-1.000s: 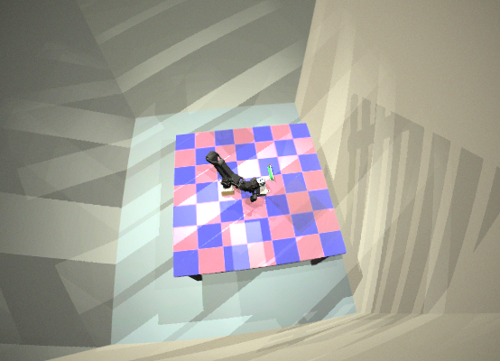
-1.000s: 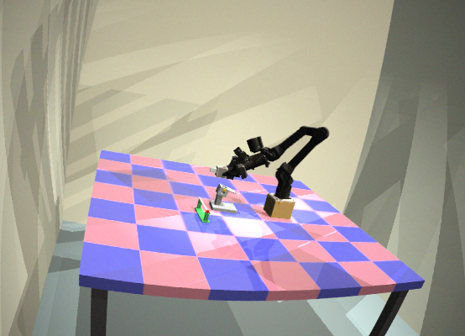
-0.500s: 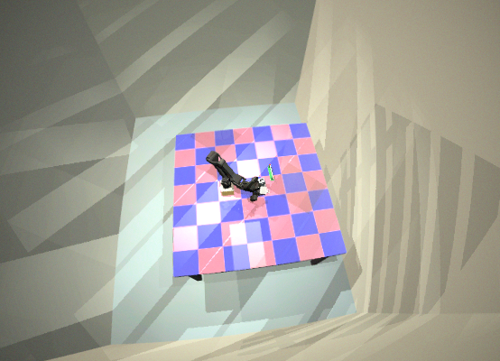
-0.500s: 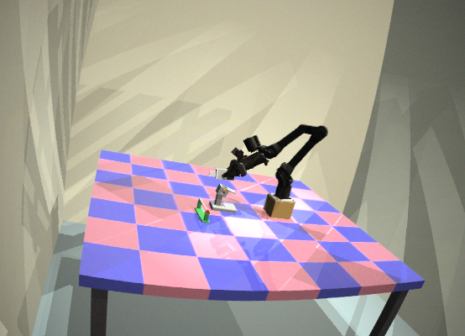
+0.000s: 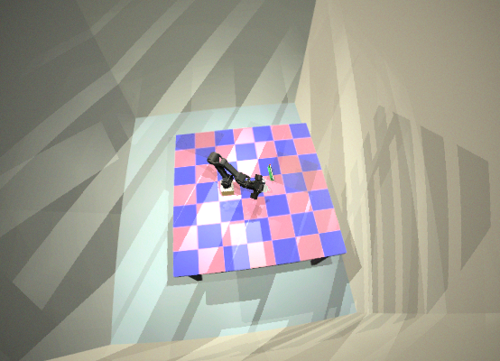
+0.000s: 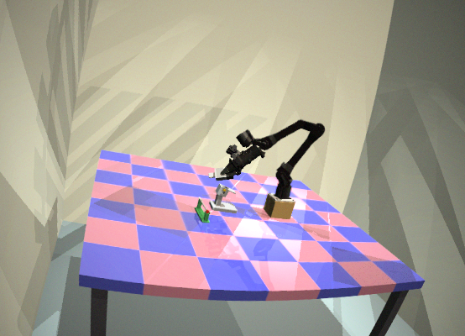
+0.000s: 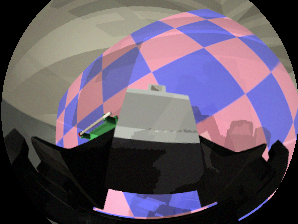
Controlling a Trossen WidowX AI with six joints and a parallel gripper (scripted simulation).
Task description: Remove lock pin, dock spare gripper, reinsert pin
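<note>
My gripper [image 6: 225,173] [image 7: 153,132] is shut on the spare gripper [image 6: 218,175] [image 7: 156,114], a grey block with a dark lower part in the wrist view. Its small spigot with a hole [image 7: 156,88] points away from my fingers. It is held in the air above and slightly behind the mount [image 6: 219,199], a grey post on a flat base with a tilted socket head. A thin light bar sticks out right of the head. The pin [image 7: 96,124], pale with a red end, lies across the green rack [image 5: 271,172] [image 6: 201,210] [image 7: 105,131]. The mount is hidden in the wrist view.
The arm's brown base block [image 6: 280,207] [image 5: 226,191] stands on the checkered table [image 6: 172,264] [image 5: 289,247], right of the mount in the exterior view. The green rack stands close beside the mount, on its left there.
</note>
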